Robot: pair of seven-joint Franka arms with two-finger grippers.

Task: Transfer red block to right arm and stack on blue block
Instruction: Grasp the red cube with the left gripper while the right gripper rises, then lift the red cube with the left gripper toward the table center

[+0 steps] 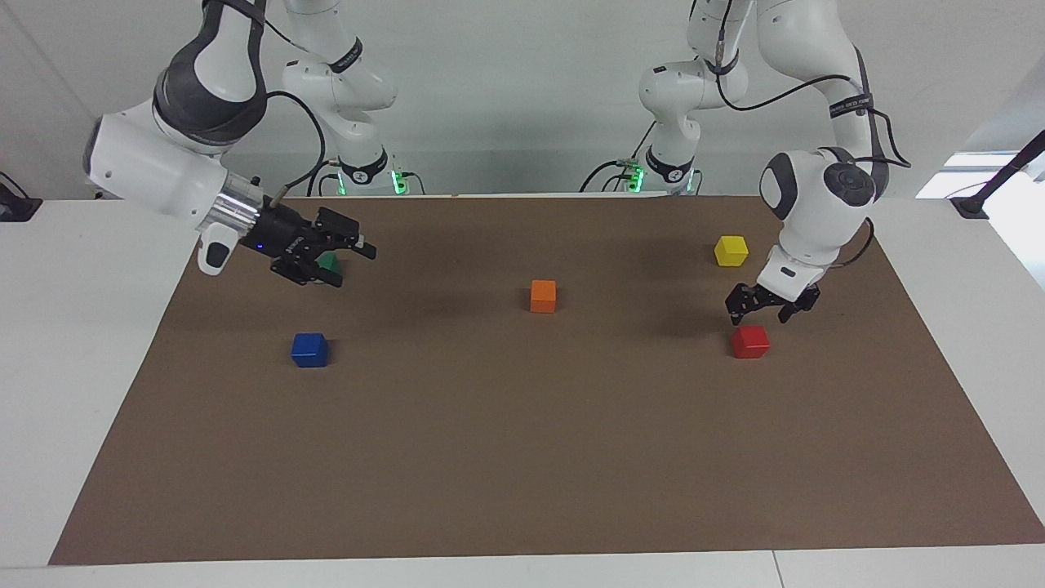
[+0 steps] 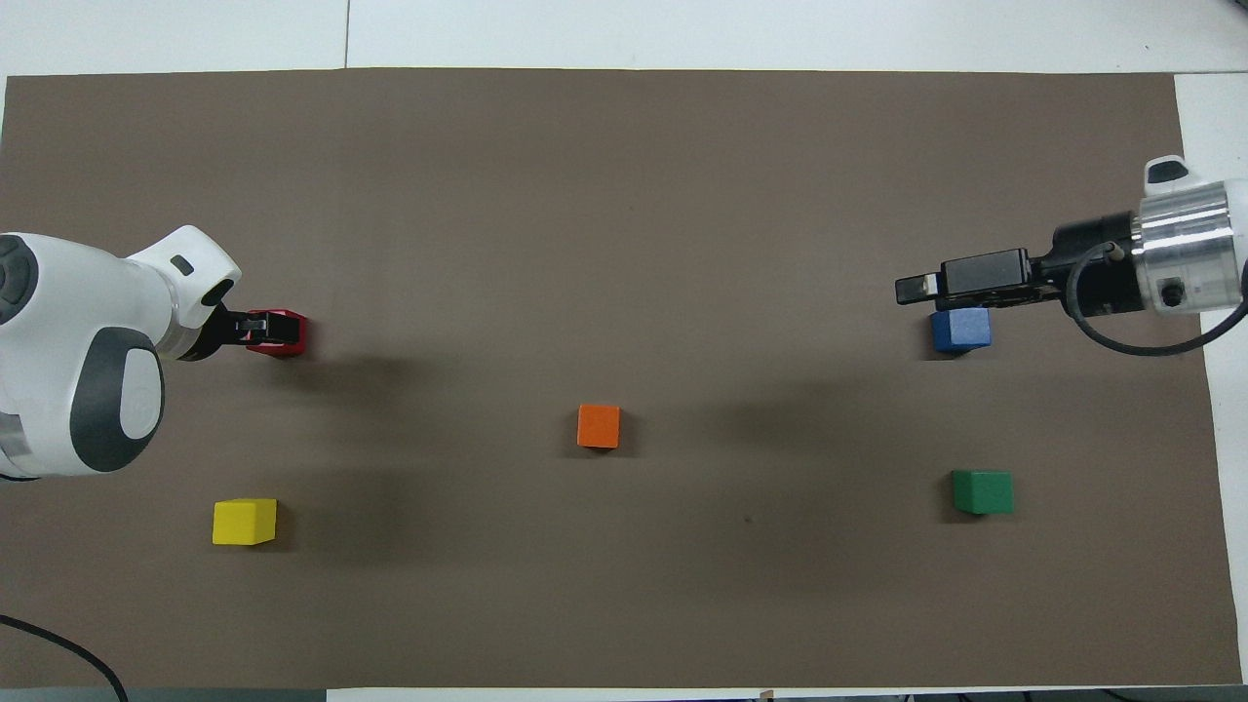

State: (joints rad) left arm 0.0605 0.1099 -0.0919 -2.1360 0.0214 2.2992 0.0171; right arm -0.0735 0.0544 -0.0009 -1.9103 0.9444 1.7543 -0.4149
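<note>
Overhead view, glossy red block, square-edged cube

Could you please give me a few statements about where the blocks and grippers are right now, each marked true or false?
1. The left gripper hangs open just above the red block. True.
2. The red block sits on the blue block. False: both lie apart on the brown mat.
3. The right gripper holds the orange block. False: it is open and empty, up in the air.
4. The yellow block lies nearer to the robots than the red block. True.
</note>
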